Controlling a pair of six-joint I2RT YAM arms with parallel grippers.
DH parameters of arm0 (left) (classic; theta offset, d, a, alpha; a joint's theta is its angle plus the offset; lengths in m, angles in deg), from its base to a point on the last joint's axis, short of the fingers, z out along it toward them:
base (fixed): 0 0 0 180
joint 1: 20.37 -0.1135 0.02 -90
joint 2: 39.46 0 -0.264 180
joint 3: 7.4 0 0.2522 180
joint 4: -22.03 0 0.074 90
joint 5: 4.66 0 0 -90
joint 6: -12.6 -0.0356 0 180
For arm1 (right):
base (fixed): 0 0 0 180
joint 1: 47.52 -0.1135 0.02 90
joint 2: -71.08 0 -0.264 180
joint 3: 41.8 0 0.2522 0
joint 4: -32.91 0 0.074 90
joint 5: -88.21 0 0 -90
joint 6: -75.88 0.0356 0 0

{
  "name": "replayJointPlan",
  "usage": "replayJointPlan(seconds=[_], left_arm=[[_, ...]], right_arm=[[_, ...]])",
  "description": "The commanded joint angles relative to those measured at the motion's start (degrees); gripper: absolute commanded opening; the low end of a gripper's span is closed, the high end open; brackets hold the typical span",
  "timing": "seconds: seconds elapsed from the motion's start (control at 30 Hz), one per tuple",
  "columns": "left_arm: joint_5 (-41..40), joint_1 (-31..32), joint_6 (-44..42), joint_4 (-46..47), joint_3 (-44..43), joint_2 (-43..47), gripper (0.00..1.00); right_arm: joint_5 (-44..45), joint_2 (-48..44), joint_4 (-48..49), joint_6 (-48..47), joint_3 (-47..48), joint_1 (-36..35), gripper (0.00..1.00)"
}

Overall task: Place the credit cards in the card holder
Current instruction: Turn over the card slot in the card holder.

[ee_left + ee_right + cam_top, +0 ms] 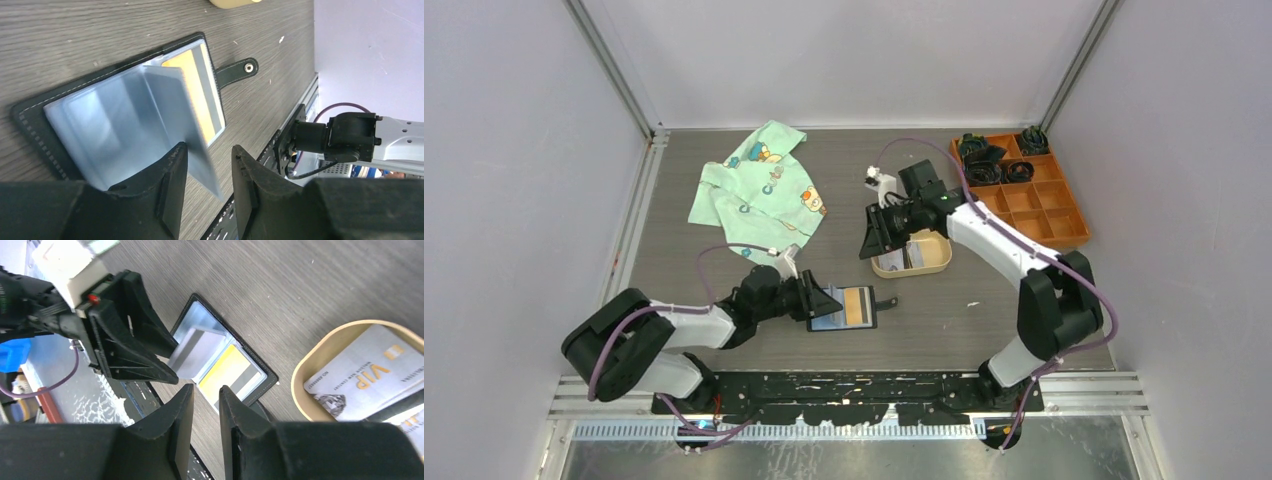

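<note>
Left wrist view: card holder [35,125] lies open and flat on table [75,35], snap tab [237,71] sticking out one side. Left gripper [210,150] has jaws apart w/ a clear plastic leaf [170,110] of the holder standing between them, leaning on one finger. No firm pinch visible. Right gripper [206,388] hangs by the tray end nearest the holder, jaws a narrow gap apart, nothing in them.

Risks, as I judge them:
- Leaf looks only propped, so it could slip off the finger and flop back over the pocket just as a card comes in.
- Nothing pins the holder. A tug on the leaf, or a card jamming at the pocket mouth, could drag or tip the whole thing.
- Cards in the tray lie flat & overlapped w/ thin edges. Right gripper may miss, or lift two at once.

Containers:
- Holder has one yellow card [200,95] w/ grey stripe under clear plastic on the tab side. Can't tell re other pockets.
- Beige oval tray [320,345], near the holder, has the loose cards [360,385]: at least two light ones, one marked VIP.
- Orange divided box [1049,225], far right, has black coiled bits in its rear compartments.
</note>
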Motion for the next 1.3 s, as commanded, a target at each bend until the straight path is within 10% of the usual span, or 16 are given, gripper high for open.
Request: replayJointPlan(seconds=[0.0,0.23,0.4,0.63,0.87,1.27], left_arm=[[3.0,1.9,1.8,8.0,-3.3,-3.8,0.40],[2.0,5.9,0.6,8.4,-7.2,-9.3,0.48],[1.9,6.2,-1.3,9.3,-7.3,-7.0,0.48],[-3.2,6.2,-12.6,-7.8,-8.7,9.4,0.54],[-11.8,6.1,-15.4,-7.3,-3.1,16.2,0.83],[-9.6,6.0,-16.1,-4.7,-2.5,13.6,0.80]], right_arm=[[0.2,-6.4,-0.4,-4.8,0.7,1.4,0.32],[11.4,-19.2,2.6,-12.6,-2.8,3.1,0.39],[13.8,-26.2,10.1,-12.5,-9.4,6.3,0.99],[-6.8,-11.6,7.4,-3.2,-7.5,11.6,0.94],[-2.2,-1.1,8.6,2.2,-6.4,13.3,0.67],[7.2,7.0,9.3,4.1,-5.0,16.5,0.62]])
